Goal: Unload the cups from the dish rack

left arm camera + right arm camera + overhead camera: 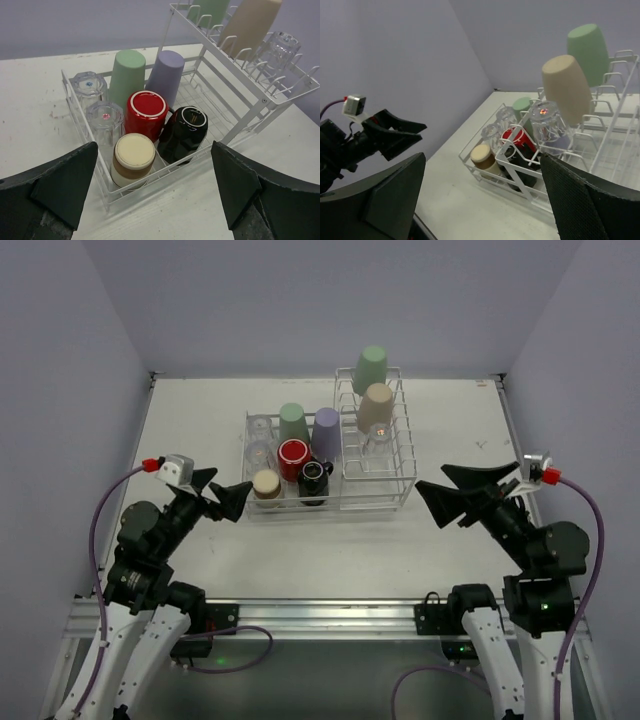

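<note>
My left gripper and right gripper both hang spread wide, holding nothing, short of the white wire dish rack. A strip of matte table separates them from its front edge. The glossy red mug, black mug and small tan cup sit upturned in the low basket nearest my left fingers.

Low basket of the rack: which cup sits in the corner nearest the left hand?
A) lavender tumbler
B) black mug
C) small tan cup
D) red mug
C: the small tan cup stands in the dish rack's near-left corner, just ahead of the open left hand, with the red mug behind it.
</note>
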Robot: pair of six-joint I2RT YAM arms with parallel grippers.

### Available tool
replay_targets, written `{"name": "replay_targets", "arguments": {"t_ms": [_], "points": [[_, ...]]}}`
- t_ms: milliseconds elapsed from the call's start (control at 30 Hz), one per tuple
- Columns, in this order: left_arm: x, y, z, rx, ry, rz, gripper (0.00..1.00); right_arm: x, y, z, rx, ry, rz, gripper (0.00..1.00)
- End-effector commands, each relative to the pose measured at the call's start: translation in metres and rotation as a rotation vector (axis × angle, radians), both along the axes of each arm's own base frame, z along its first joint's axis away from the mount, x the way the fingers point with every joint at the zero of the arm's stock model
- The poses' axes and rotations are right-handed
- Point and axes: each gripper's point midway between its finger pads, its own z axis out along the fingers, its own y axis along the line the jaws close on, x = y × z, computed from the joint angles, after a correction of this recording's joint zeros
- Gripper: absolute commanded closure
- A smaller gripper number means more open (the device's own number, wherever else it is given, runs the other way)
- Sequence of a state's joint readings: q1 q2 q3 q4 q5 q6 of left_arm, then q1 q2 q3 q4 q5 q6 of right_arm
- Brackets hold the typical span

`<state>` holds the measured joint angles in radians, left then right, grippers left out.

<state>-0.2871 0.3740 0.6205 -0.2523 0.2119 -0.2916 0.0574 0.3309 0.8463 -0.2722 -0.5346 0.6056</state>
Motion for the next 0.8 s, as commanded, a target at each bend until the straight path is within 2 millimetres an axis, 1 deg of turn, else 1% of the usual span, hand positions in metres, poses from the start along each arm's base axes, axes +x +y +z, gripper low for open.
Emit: {"name": "replay_targets", "arguments": {"t_ms": [0,67,133,167,233,267,300,333,367,400,433,467,500,533,567,600,633,667,700,733,767], "points": [[0.000,-0.003,0.011,0.015,-0.034,-0.027,0.00,-0.004,0.025,0.018,0.043,-0.025,0.189,0.01],[0.000,0.000,0.012,0.014,-0.038,-0.015,0.00,-0.003,0.028,0.023,0.054,-0.030,0.218,0.01],[-0.001,0.004,0.012,0.013,-0.039,0.008,0.00,0.005,0.028,0.026,0.061,-0.013,0.214,0.01],[-0.001,0.005,0.012,0.011,-0.038,0.017,0.00,0.005,0.027,0.036,0.057,-0.028,0.204,0.01],[0.000,0.006,0.011,0.007,-0.031,0.020,0.00,0.019,0.027,0.034,0.043,0.008,0.181,0.01],[0.001,0.007,0.010,0.005,-0.028,0.030,0.00,0.017,0.029,0.043,0.019,-0.015,0.186,0.01],[0.002,0.008,0.009,-0.002,-0.018,0.042,0.00,0.026,0.026,0.038,0.014,0.024,0.149,0.01],[0.004,0.010,0.009,-0.005,-0.014,0.054,0.00,0.040,0.027,0.033,-0.002,0.068,0.120,0.01],[0.005,0.012,0.008,-0.009,-0.010,0.068,0.00,0.044,0.023,0.045,-0.054,0.029,0.071,0.01],[0.008,0.014,0.006,-0.010,-0.002,0.085,0.00,0.045,0.031,0.030,-0.097,0.101,0.076,0.01],[0.008,0.014,0.006,-0.011,-0.001,0.085,0.00,0.058,0.018,0.043,-0.108,0.094,-0.045,0.01],[0.008,0.014,0.005,-0.010,0.002,0.086,0.00,0.069,0.029,0.031,-0.170,0.131,-0.043,0.01],[0.009,0.014,0.004,-0.009,0.006,0.086,0.00,0.075,0.028,0.022,-0.213,0.170,-0.075,0.01],[0.010,0.014,0.003,-0.007,0.012,0.088,0.00,0.085,0.023,0.019,-0.237,0.186,-0.142,0.01],[0.011,0.014,0.002,-0.006,0.019,0.088,0.00,0.095,0.029,0.015,-0.278,0.201,-0.154,0.01],[0.012,0.013,0.001,-0.005,0.023,0.087,0.00,0.102,0.029,0.009,-0.306,0.219,-0.179,0.01],[0.012,0.013,0.000,-0.006,0.025,0.087,0.00,0.109,0.029,0.009,-0.324,0.224,-0.203,0.01],[0.012,0.012,0.000,-0.004,0.026,0.080,0.00,0.123,0.033,-0.003,-0.378,0.254,-0.234,0.01],[0.014,0.012,-0.001,-0.003,0.034,0.077,0.00,0.128,0.034,-0.009,-0.409,0.269,-0.247,0.01],[0.014,0.011,-0.003,0.000,0.041,0.074,0.00,0.141,0.035,-0.013,-0.449,0.273,-0.283,0.01],[0.014,0.011,-0.003,0.000,0.039,0.073,0.00,0.142,0.031,-0.008,-0.453,0.260,-0.304,0.01]]}}
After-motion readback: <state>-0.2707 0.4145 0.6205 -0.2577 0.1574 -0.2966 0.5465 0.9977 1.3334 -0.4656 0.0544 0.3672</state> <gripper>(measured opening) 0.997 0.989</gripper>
